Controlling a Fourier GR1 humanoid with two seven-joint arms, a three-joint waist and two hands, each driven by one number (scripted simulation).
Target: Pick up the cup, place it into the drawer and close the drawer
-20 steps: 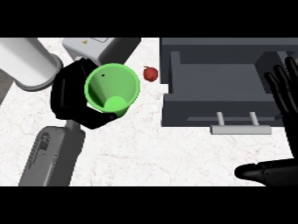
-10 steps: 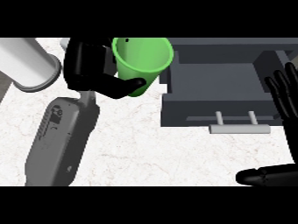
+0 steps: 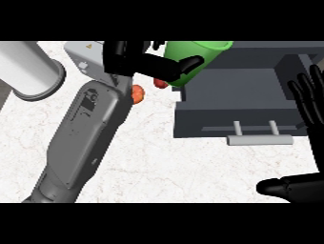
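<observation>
My left hand (image 3: 140,61) is curled round a green cup (image 3: 193,59) and holds it in the air at the top of the view, just over the left wall of the open grey drawer (image 3: 246,112). The cup's upper part is cut off by the view's edge. The drawer is pulled out toward me, with its pale handle (image 3: 259,139) at the front. At the right edge my right hand (image 3: 319,119) rests open, fingers up, beside the drawer.
A white cylinder (image 3: 20,69) lies at the left on the marble counter (image 3: 165,167). A small grey box (image 3: 84,59) sits behind my left forearm. A red fruit (image 3: 137,94) and a second red piece (image 3: 160,84) lie beside the drawer's left wall.
My left hand has carried the cup up and to the right, from over the counter to the drawer's left edge. The right hand has stayed still.
</observation>
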